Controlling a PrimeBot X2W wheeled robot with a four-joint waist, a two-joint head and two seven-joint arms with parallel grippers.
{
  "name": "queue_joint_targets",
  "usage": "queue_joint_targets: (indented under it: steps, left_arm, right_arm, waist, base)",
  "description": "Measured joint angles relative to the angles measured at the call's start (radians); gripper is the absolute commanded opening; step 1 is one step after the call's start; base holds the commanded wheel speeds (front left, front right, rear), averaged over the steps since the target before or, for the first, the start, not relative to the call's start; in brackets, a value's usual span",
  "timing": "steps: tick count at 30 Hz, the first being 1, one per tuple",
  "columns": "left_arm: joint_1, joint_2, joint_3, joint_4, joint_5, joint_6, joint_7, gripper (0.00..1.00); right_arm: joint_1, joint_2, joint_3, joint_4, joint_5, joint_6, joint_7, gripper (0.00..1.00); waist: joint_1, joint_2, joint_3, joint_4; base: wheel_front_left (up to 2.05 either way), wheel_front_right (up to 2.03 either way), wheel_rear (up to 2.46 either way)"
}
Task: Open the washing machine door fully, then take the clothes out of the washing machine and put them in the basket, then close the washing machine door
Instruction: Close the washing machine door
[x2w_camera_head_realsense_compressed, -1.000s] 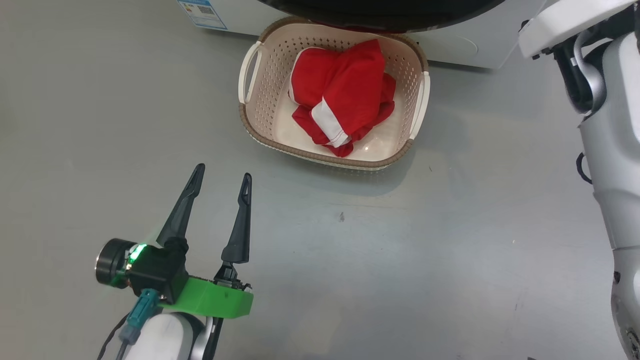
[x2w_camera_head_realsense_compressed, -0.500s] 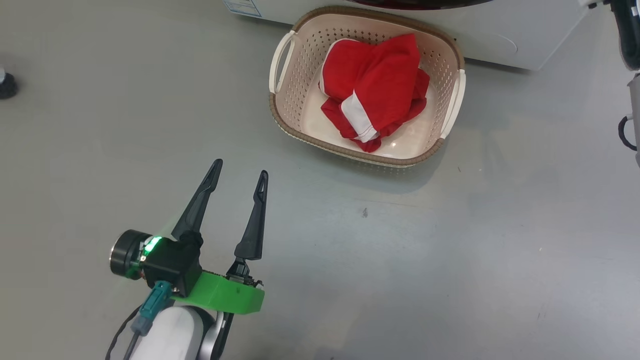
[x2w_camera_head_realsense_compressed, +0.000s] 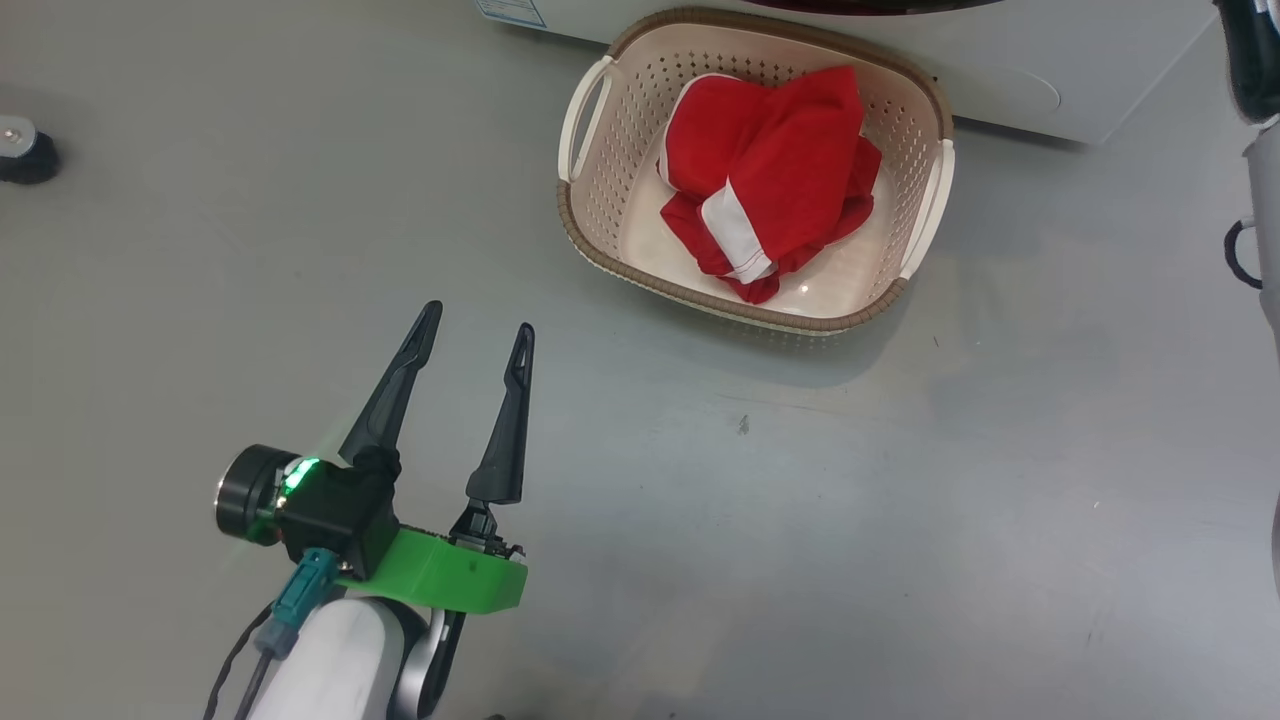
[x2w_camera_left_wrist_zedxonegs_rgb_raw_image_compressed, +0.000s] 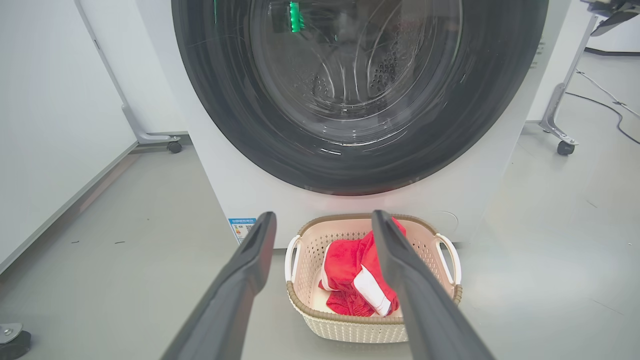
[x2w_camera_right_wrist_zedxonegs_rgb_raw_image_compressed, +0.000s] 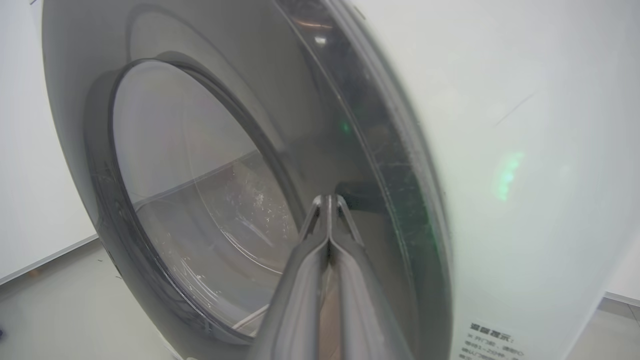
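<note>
basket (x2w_camera_head_realsense_compressed: 760, 310) holds 1 heap of clothes (x2w_camera_head_realsense_compressed: 775, 170).

Quick count:
- One basket (x2w_camera_head_realsense_compressed: 650, 283) on the floor (x2w_camera_head_realsense_compressed: 900, 500), with two side handles (x2w_camera_head_realsense_compressed: 585, 115).
- One heap of red clothes (x2w_camera_head_realsense_compressed: 790, 150) in it. Garment count cannot be told; one white trim band shows.
- One washing machine (x2w_camera_left_wrist_zedxonegs_rgb_raw_image_compressed: 240, 195), one washing machine door (x2w_camera_left_wrist_zedxonegs_rgb_raw_image_compressed: 225, 100), one blue sticker (x2w_camera_left_wrist_zedxonegs_rgb_raw_image_compressed: 241, 227).
- Two end effectors, the left end effector (x2w_camera_head_realsense_compressed: 478, 320) and the right end effector (x2w_camera_right_wrist_zedxonegs_rgb_raw_image_compressed: 327, 200), two dark fingers each.
- Three casters (x2w_camera_left_wrist_zedxonegs_rgb_raw_image_compressed: 174, 146) on the floor in the left wrist view.
- One dark speck (x2w_camera_head_realsense_compressed: 743, 425) mid-floor.
</note>
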Motion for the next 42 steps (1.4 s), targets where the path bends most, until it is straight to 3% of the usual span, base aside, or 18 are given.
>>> queue_joint_targets:
  steps: [12,24,25,26,28,29,42]
  left_arm:
    - [-0.002,-0.001,0.016,0.016,0.0,0.004,0.0,1.0]
    - [0.003,-0.001,0.044,0.041,0.0,0.01,0.0,1.0]
    - [0.004,-0.001,0.044,0.045,0.0,0.01,0.0,1.0]
    - [0.007,-0.001,0.044,0.048,0.001,0.01,0.0,1.0]
    - [0.015,0.0,0.045,0.053,0.001,0.01,0.0,1.0]
    - [0.02,0.0,0.046,0.054,0.001,0.01,0.0,1.0]
    - [0.079,0.011,0.067,0.082,0.001,0.01,0.0,1.0]
  right_arm:
    - [0.117,0.087,0.046,0.003,0.05,0.01,-0.058,0.0]
    - [0.345,0.122,0.066,-0.046,0.084,0.01,-0.067,0.0]
    - [0.363,0.126,0.07,-0.052,0.084,0.01,-0.067,0.04]
    - [0.382,0.131,0.069,-0.064,0.089,0.01,-0.067,0.37]
    - [0.419,0.142,0.063,-0.094,0.101,0.01,-0.067,0.93]
    - [0.434,0.146,0.06,-0.108,0.101,0.01,-0.067,1.0]
    - [0.631,0.159,0.031,-0.233,0.1,0.008,-0.067,1.0]
  waist:
    - [0.0,0.0,-0.039,-0.039]
    - [0.0,0.0,-0.118,-0.092]
    - [0.0,0.0,-0.126,-0.098]
    - [0.0,0.0,-0.133,-0.103]
    - [0.0,0.0,-0.149,-0.114]
    - [0.0,0.0,-0.156,-0.12]
    - [0.0,0.0,-0.251,-0.192]
  base:
    - [0.0,0.0,0.0]
    - [0.0,0.0,0.0]
    - [0.0,0.0,0.0]
    - [0.0,0.0,0.0]
    - [0.0,0.0,0.0]
    - [0.0,0.0,0.0]
    - [0.0,0.0,0.0]
